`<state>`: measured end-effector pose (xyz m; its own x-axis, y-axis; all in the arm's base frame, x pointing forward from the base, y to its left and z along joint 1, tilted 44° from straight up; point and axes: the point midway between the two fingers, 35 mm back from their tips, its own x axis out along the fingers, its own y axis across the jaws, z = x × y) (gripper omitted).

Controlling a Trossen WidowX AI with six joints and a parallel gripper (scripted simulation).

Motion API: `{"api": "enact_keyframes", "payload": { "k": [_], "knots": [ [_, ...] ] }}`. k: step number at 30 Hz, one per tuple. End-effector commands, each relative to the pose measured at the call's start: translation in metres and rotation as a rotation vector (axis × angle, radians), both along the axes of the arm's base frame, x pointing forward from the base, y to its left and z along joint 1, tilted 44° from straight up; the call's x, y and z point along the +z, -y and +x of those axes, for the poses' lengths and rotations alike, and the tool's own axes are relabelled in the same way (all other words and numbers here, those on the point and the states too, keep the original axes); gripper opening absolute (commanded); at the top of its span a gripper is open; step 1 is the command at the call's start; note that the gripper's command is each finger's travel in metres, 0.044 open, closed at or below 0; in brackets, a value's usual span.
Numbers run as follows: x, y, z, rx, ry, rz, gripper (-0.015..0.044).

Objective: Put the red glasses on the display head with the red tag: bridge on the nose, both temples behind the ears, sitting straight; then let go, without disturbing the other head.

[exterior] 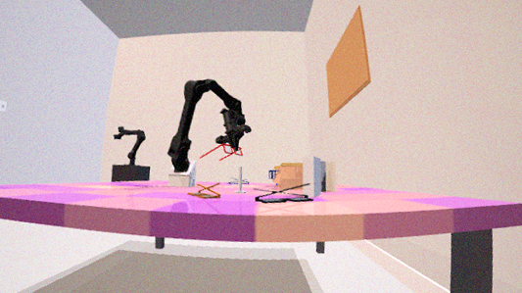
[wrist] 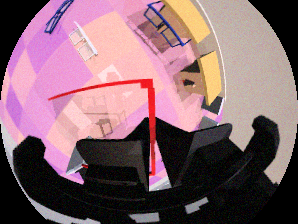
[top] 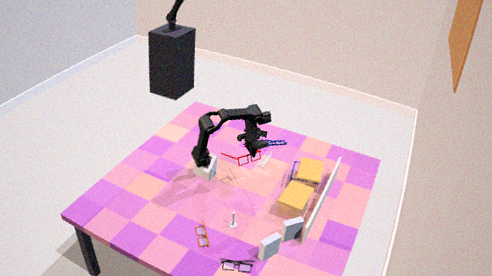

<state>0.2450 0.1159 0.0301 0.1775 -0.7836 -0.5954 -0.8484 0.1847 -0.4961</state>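
The red glasses (top: 230,156) (exterior: 210,152) (wrist: 152,110) hang in the air, held at the front frame, with the temples reaching back toward the arm's base. My gripper (top: 253,154) (exterior: 236,149) (wrist: 150,120) is shut on them, well above the table and left of the two heads. A bare display head (top: 297,195) (exterior: 290,176) (wrist: 213,77) stands with a yellow top; a small dark-red mark shows on its side in the wrist view. The other head (top: 310,170) (wrist: 192,21) wears blue glasses (top: 293,169) (wrist: 172,36). I cannot read the tags clearly.
White glasses (top: 264,161) (wrist: 88,51) and folded blue glasses (top: 276,142) (wrist: 59,16) lie near the gripper. A long white panel (top: 322,199) stands behind the heads. Two grey blocks (top: 269,247), a white stand (top: 233,221), orange glasses (exterior: 206,196) and black glasses (top: 236,261) are farther forward.
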Motion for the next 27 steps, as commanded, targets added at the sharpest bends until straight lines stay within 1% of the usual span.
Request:
{"api": "enact_keyframes", "payload": {
  "k": [1,27],
  "knots": [
    [0.003,0.006,0.002,-0.109,0.109,0.041,0.0000],
    [0.018,0.051,0.016,-0.869,0.876,0.203,0.0000]
  ]
}}
